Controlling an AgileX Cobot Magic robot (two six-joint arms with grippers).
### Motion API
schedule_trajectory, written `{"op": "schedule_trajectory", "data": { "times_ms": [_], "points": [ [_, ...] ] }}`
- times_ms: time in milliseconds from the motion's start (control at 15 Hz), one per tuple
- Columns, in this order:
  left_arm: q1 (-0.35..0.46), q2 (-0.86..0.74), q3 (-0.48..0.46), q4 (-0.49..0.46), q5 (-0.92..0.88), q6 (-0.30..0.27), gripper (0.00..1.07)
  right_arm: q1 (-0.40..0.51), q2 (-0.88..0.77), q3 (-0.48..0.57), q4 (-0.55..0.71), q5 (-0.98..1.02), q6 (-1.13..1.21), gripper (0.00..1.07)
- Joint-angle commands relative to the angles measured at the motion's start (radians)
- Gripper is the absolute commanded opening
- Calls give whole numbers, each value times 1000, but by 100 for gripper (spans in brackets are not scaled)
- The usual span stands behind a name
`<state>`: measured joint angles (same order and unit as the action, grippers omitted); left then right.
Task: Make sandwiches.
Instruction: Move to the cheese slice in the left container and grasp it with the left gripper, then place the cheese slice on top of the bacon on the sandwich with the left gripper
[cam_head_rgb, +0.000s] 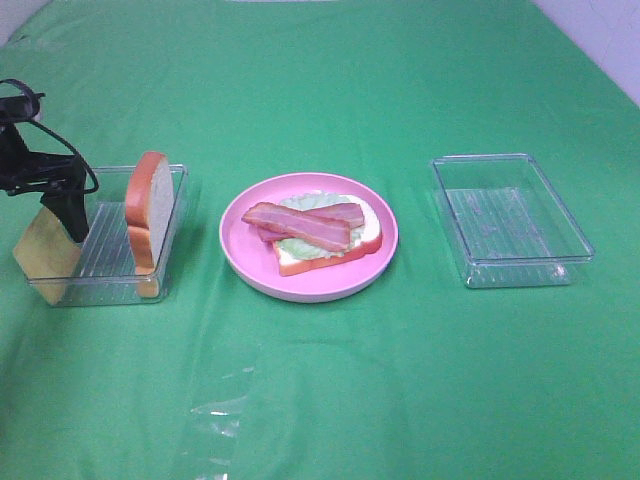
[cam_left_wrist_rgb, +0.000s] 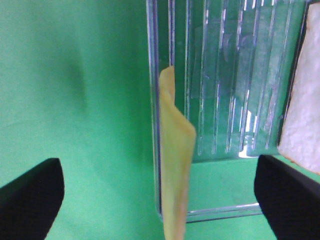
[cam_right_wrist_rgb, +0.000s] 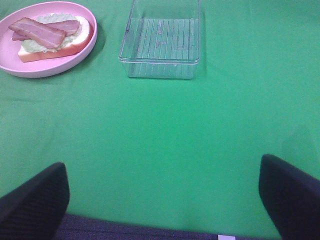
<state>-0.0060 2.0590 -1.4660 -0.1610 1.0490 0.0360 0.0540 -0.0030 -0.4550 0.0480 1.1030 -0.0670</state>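
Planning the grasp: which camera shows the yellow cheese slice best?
Exterior high: the cheese slice shows its flat face, standing tilted by the left tray's wall. Left wrist sees it only edge-on; right wrist misses it.

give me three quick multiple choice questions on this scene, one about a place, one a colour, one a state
1. Where is the upright bread slice? A on the green cloth; B in the left tray; C in the right tray.
2. What colour is the plate under the open sandwich? A blue; B pink; C white.
3. How is the left tool? A open, either side of the cheese square; B shut on the bread slice; C shut and empty.
Answers: 1 B, it stands on edge inside that tray; 2 B, its rim shows pink; 3 A, both fingers stand well clear of the cheese.
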Motion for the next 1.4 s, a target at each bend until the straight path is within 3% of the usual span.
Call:
{"op": "schedule_trajectory", "data": {
  "times_ms": [67,467,800,1000,1400],
  "points": [
    [0,3,8,-9,3,3,84,-6,-33,3,4,-5,-7,99],
    [0,3,8,-19,12,3,40,-6,-33,3,4,-5,-7,99],
    [0,3,8,-40,-1,-3,21,-6,-33,3,4,-5,-7,99],
    [0,3,8,-42,18,-24,1,-6,-33,3,4,-5,-7,99],
    [0,1,6,-41,41,-24,0,-6,-33,3,4,-5,-7,99]
  ]
}}
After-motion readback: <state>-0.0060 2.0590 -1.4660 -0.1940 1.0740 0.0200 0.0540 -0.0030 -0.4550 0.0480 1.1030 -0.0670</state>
